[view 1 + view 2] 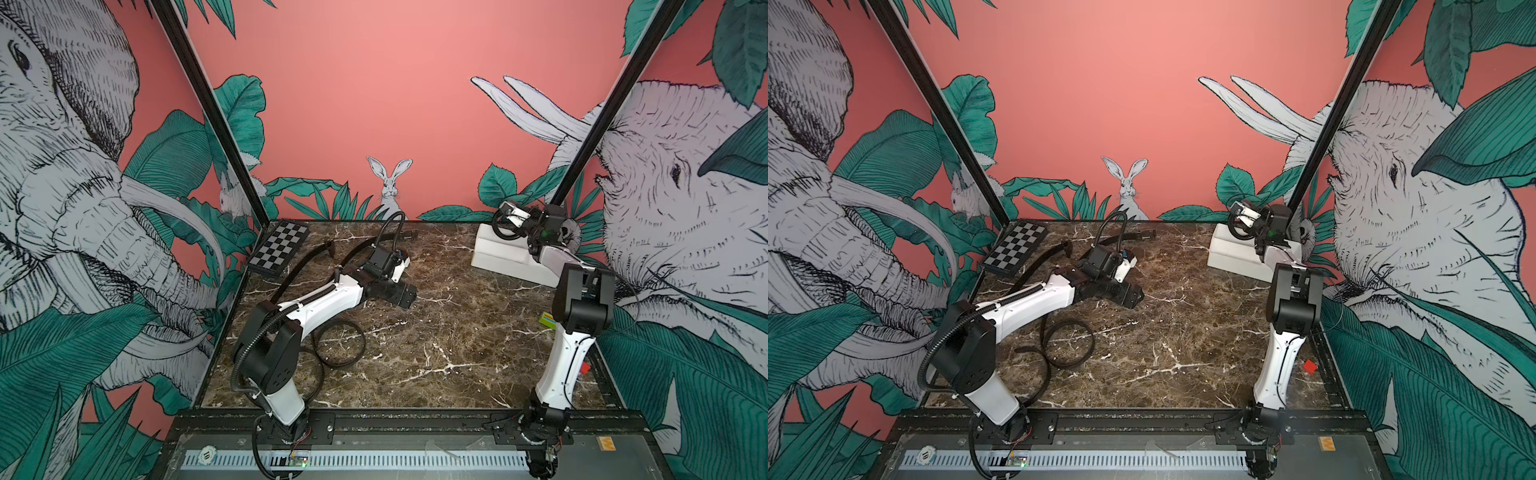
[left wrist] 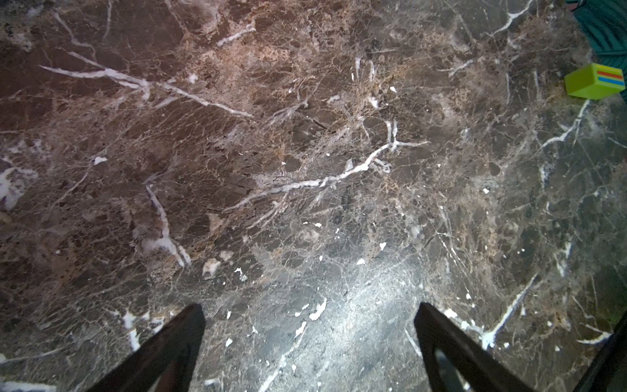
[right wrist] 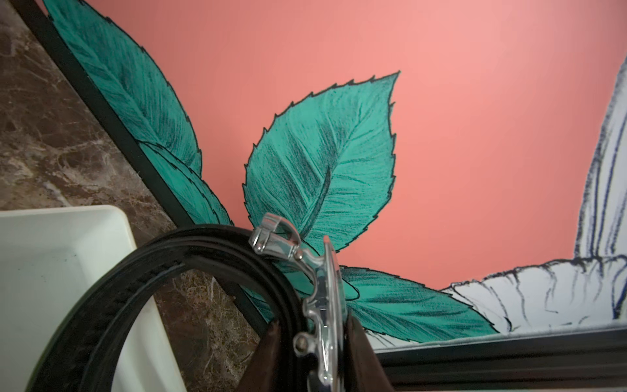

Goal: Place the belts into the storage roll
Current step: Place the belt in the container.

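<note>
**Belts: one coiled in the right jaws above the storage roll, the rest loose on the bench**

One belt (image 3: 203,251) is wound into a tight coil, and the right jaws are clamped on it at its silver buckle (image 3: 305,271). In both top views the coil (image 1: 502,229) hangs clear of the bench (image 1: 436,332), over the far end of the storage roll (image 1: 498,253). The right wrist view shows a corner of the white box (image 3: 51,271) under part of the coil and bare marble under the rest. The belt is therefore above the box's edge and not yet inside a compartment.

The other belts lie near the left arm (image 1: 324,299). A loose loop (image 1: 336,345) sits beside its forearm, and straight stretches (image 1: 1042,262) run toward the back wall. The arm hides how these pieces join. The left jaws are spread wide with only marble between them, low over the middle of the bench.

The step in hand looks like delivery of the first belt. The next move calls for shifting the coil inward until it sits wholly over one compartment. It should then be lowered until it rests between the walls before the jaws let go. Dropped from this height, the coil would likely spring open or catch on the rim.
</note>
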Controlling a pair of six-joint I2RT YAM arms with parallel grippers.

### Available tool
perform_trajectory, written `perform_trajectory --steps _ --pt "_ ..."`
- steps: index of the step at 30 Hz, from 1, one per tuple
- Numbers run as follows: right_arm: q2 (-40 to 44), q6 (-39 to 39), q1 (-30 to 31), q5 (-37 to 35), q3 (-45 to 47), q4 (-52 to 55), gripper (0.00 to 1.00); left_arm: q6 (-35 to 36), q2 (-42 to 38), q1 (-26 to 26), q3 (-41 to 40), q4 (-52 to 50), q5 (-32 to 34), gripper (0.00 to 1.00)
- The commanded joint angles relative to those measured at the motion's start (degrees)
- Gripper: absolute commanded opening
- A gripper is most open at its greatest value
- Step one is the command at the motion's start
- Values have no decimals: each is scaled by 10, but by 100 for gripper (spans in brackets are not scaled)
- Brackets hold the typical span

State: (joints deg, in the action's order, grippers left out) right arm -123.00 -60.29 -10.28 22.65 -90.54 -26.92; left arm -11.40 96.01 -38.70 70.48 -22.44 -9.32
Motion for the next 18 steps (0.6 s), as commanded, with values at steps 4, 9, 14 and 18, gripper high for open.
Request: perform_trajectory --steps 4,9,14,18 --pt "-6 -110 4 41 22 -26 0 -9 -6 0 16 -6 21 99" --pt "-27 -165 -7 38 9 36 0 -9 -12 0 11 -5 28 99" --pt "-11 -212 -1 54 24 85 0 -8 -13 0 9 -1 31 99" --pt "-2 -243 -2 45 39 100 0 -13 -18 0 4 6 32 99"
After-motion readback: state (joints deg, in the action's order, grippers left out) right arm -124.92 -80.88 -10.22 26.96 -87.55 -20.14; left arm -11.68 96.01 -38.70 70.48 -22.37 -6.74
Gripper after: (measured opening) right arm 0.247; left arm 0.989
